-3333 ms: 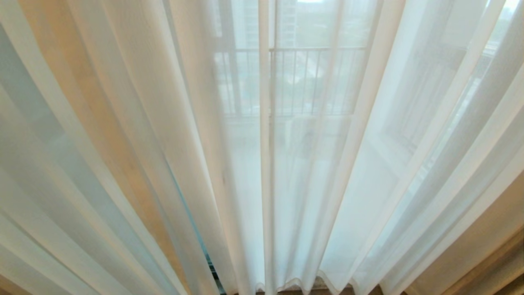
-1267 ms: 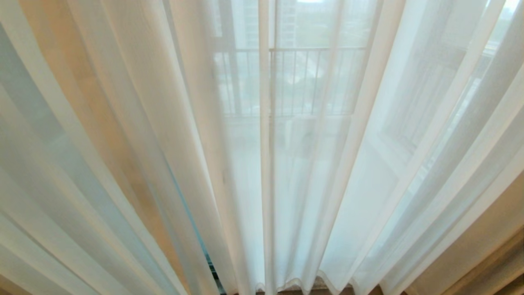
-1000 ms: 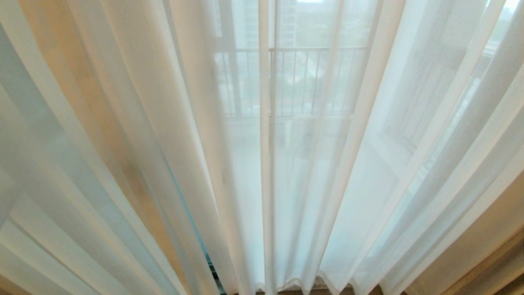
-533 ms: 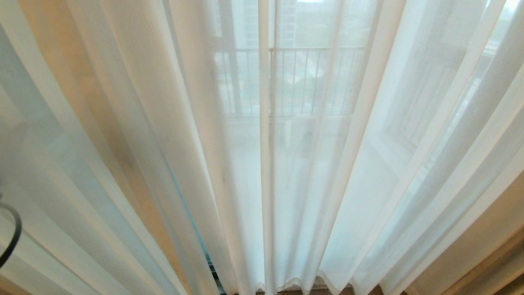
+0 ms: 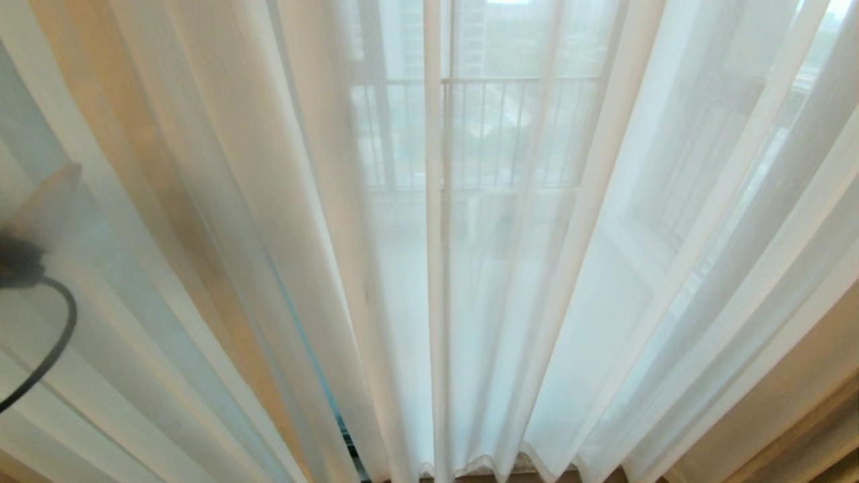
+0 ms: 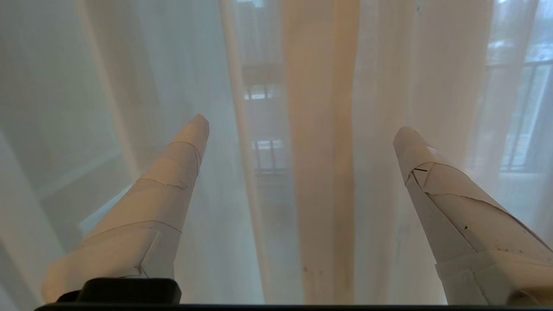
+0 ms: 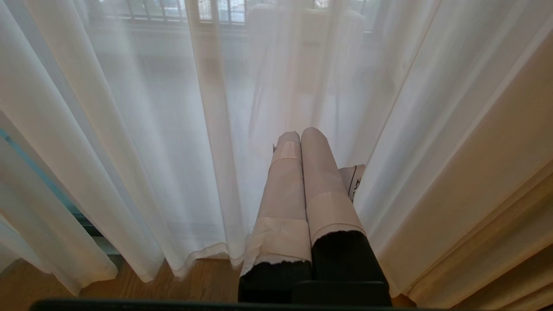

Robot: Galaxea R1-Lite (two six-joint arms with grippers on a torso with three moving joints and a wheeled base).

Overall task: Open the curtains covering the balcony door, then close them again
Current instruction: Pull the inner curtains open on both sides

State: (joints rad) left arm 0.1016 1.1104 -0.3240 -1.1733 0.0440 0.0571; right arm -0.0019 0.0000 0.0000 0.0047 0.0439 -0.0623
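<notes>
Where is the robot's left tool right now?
The left tool pokes in at the head view's far left edge, open, right in front of the sheer white curtains, with nothing between its fingers.

The left gripper (image 6: 301,123) is raised at the left edge of the head view, with its two taped fingers (image 6: 173,172) spread wide and nothing held between them. The right gripper (image 7: 301,134) is held low, with its fingers pressed together
</notes>
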